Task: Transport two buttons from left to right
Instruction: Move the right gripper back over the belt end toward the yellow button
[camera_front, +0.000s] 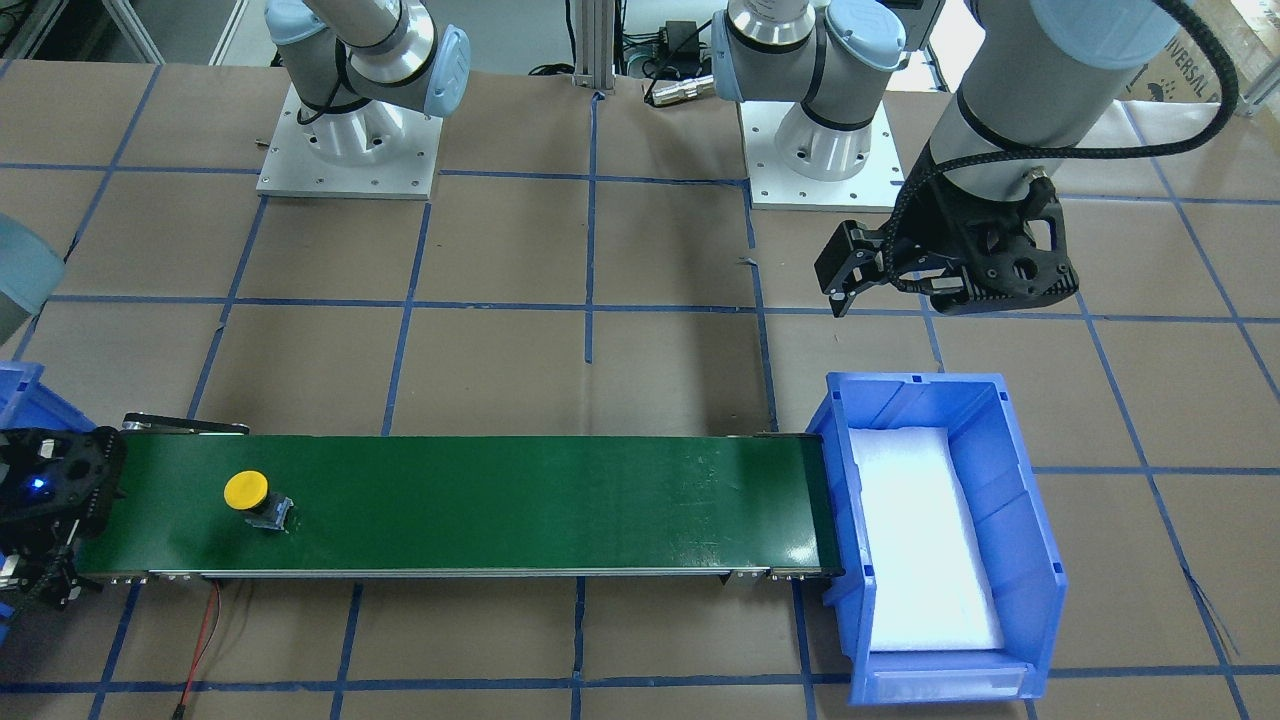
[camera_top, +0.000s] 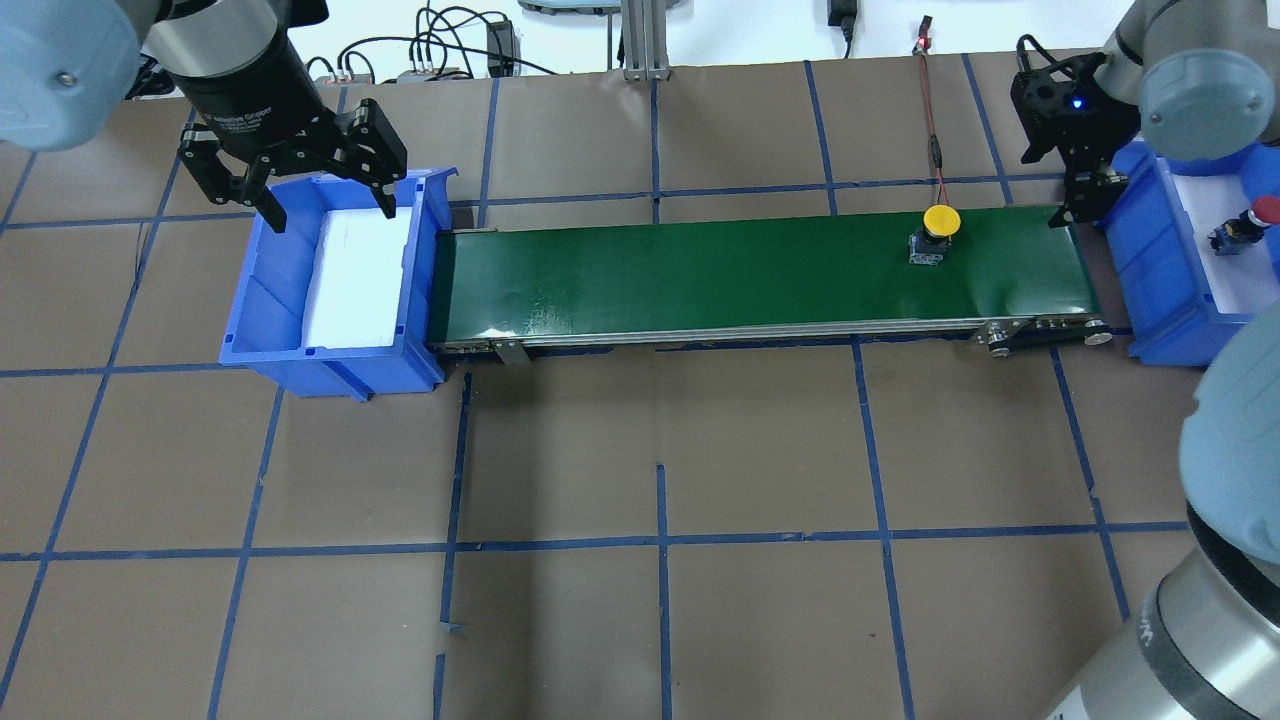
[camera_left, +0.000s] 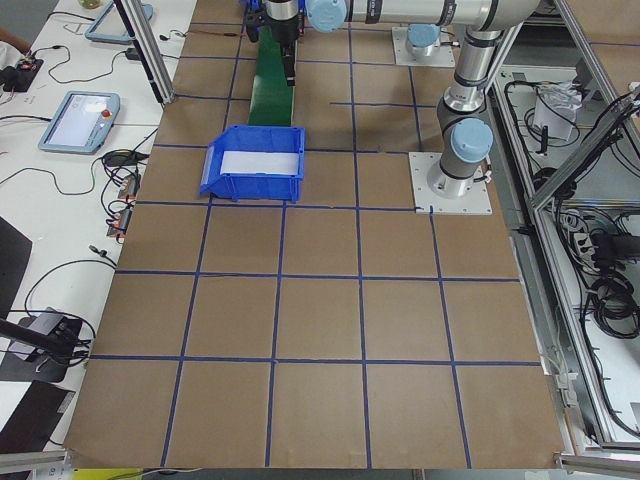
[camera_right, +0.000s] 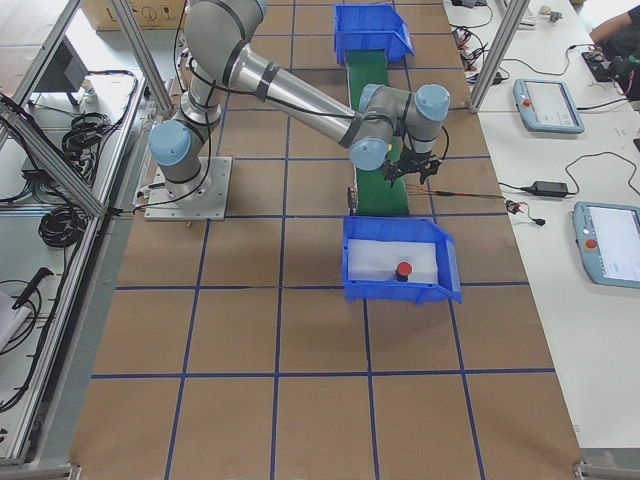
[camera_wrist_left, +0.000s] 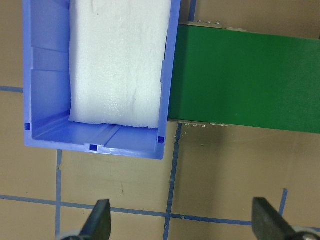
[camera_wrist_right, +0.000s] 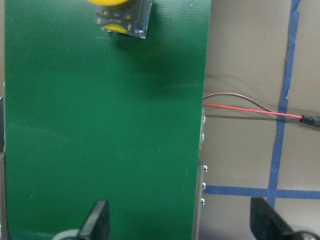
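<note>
A yellow-capped button (camera_top: 938, 232) rests on the green conveyor belt (camera_top: 700, 275) near its right end; it also shows as the yellow button (camera_front: 255, 500) and the yellow button (camera_wrist_right: 119, 17). A red-capped button (camera_top: 1245, 228) lies on white foam in the right blue bin (camera_top: 1150, 270), seen too as the red button (camera_right: 403, 270). My right gripper (camera_top: 1075, 195) hovers open over the belt's right end, close to the yellow button, with nothing between its fingers (camera_wrist_right: 97, 222). My left gripper (camera_top: 330, 205) hangs open and empty above the left blue bin (camera_top: 262, 300).
The left blue bin (camera_front: 1020, 470) holds only a white foam pad (camera_wrist_left: 117, 60). A red and black wire (camera_top: 932, 130) runs to the belt's far side. Blue tape lines grid the brown table. Both arm bases (camera_front: 350, 140) stand behind the belt.
</note>
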